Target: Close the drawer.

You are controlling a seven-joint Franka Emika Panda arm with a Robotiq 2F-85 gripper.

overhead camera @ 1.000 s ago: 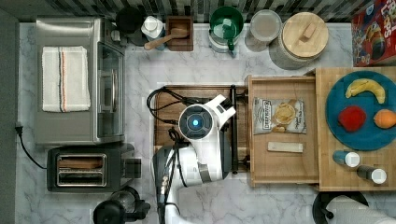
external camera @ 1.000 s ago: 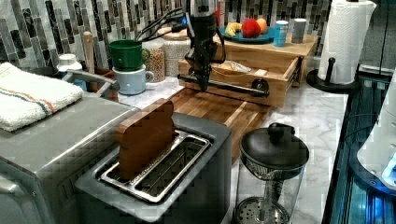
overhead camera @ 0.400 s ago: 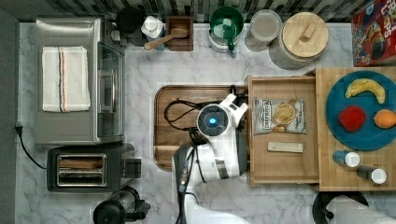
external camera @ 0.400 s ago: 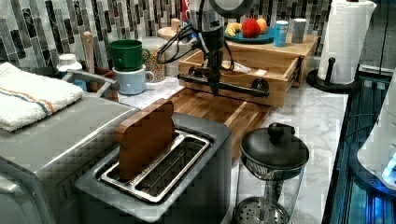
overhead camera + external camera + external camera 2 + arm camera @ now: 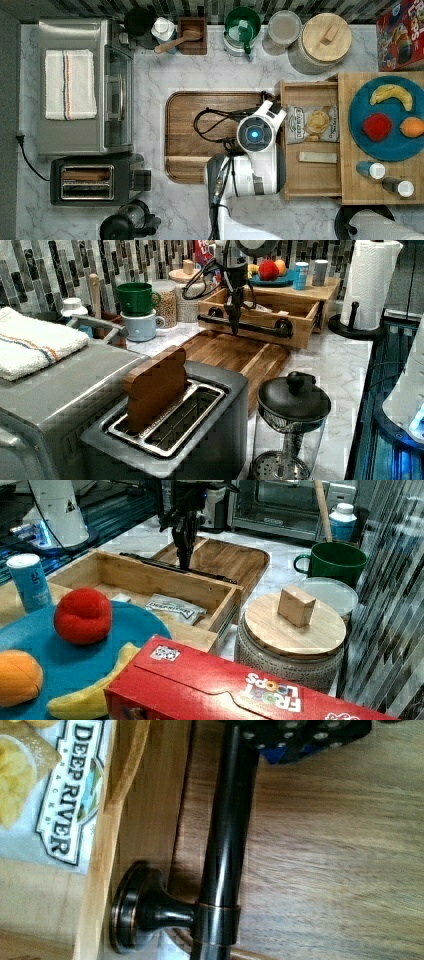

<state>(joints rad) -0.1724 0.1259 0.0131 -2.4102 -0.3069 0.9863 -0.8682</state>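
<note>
Light-wood drawer [image 5: 310,172], black handle [image 5: 225,845], dark-brown cutting board [image 5: 200,107].

My gripper [image 5: 234,329] hangs at the black bar handle [image 5: 245,325] of the drawer [image 5: 310,145], which stands pulled out over the cutting board [image 5: 200,135]. On the top view's left of the handle, the board lies flat and bare, giving me open room. Inside the drawer a chip bag [image 5: 312,122] and a small pale block [image 5: 316,157] lie low, below the rims. At the top view's upper edge, a green mug [image 5: 242,25], a glass jar [image 5: 283,27] and a wood-lidded canister [image 5: 325,42] crowd the drawer's far corner. On the top view's right, the butcher-block top [image 5: 350,190] blocks passage
</note>
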